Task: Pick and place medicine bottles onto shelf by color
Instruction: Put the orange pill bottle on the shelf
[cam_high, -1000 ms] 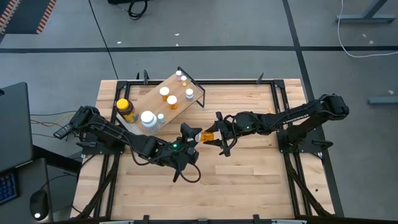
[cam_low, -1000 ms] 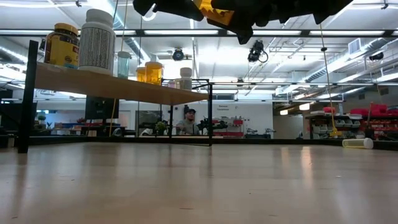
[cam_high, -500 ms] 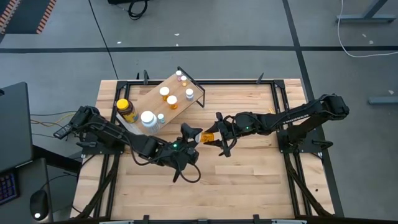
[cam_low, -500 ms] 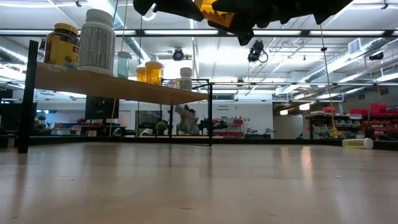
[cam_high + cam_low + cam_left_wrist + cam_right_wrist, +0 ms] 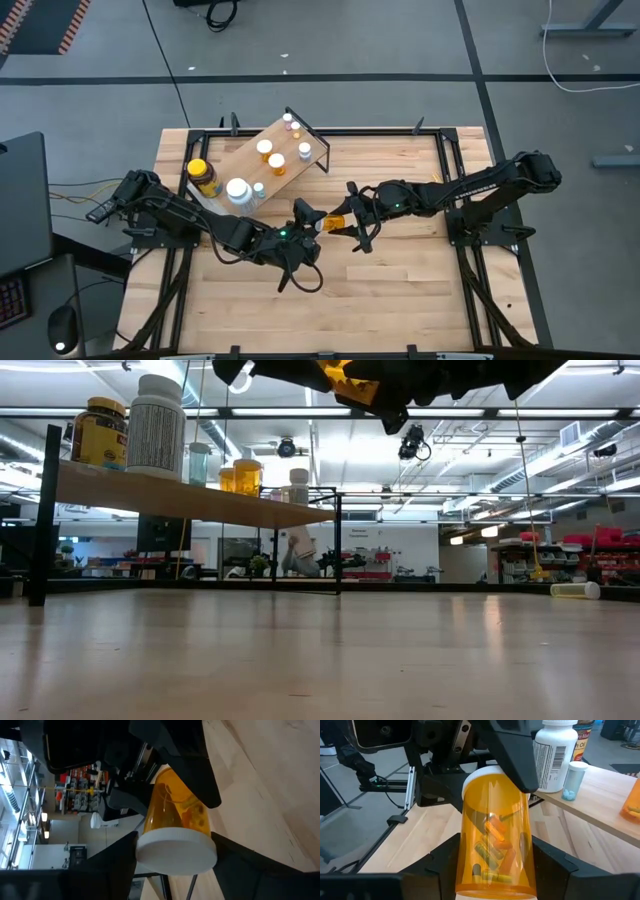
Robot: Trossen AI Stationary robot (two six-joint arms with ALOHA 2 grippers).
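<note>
Low view's top edge crops both claws and orange vial (image 5: 338,380)

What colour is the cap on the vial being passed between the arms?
White, on the orange vial; the left wrist view shows the cap best.

1. On the large white plastic bottle with a white cap (image 5: 559,755), a barcode and columns of small print are seen on the label; no word of it can be made out.
2. On the amber jar with a yellow lid (image 5: 584,735), behind that white bottle, the letters "OIL" are read in white on a red band; the rest of its label is hidden.
3. On the same 2 containers in the low view, printed labels are seen but cannot be read.
</note>
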